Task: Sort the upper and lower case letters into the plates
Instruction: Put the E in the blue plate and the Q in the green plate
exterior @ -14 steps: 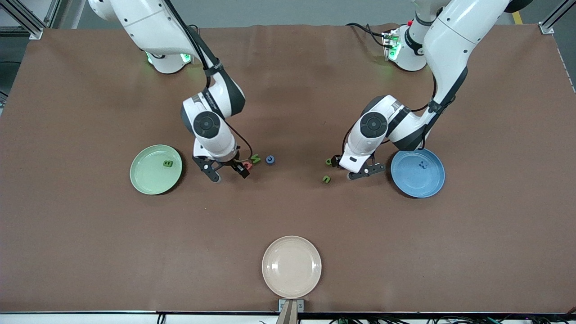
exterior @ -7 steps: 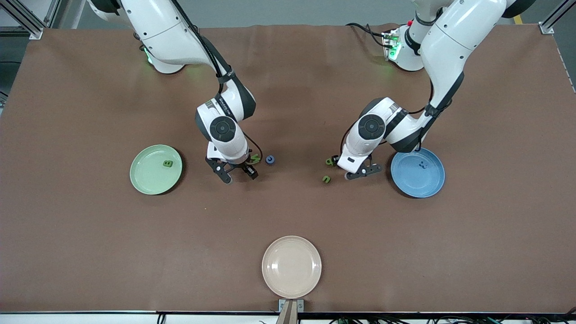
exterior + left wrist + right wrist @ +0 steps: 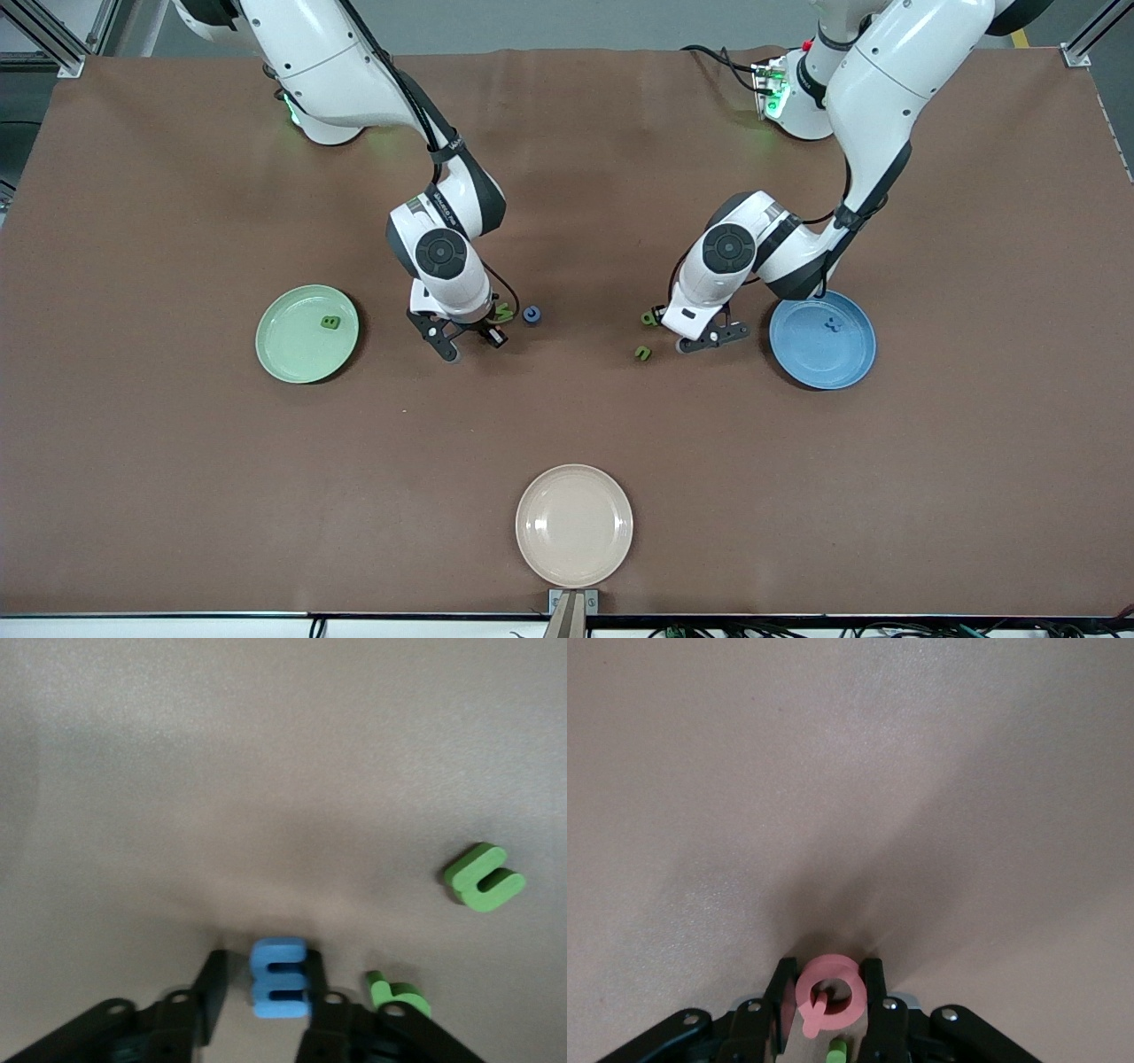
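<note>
The mint green plate [image 3: 297,350] holds a green B [image 3: 330,322]. The blue plate [image 3: 819,359] holds a blue letter [image 3: 830,324]. My right gripper [image 3: 474,346] is low at the table beside a green M [image 3: 503,311]. In the right wrist view the gripper [image 3: 828,979] is shut on a pink Q [image 3: 858,997]. My left gripper [image 3: 713,341] is low beside the blue plate. In the left wrist view it [image 3: 266,979] is open around a blue E [image 3: 280,977]; one finger touches the E, the other stands apart.
A blue c [image 3: 532,314] lies by the green M. Two green letters [image 3: 651,316] [image 3: 642,353] lie next to the left gripper; they also show in the left wrist view [image 3: 400,996] [image 3: 484,877]. A cream-beige plate [image 3: 574,525] sits near the front edge.
My right gripper moved toward the left arm's end of the table onto the pink letter, which it now hides in the front view. My left gripper shifted slightly toward the green letters.
</note>
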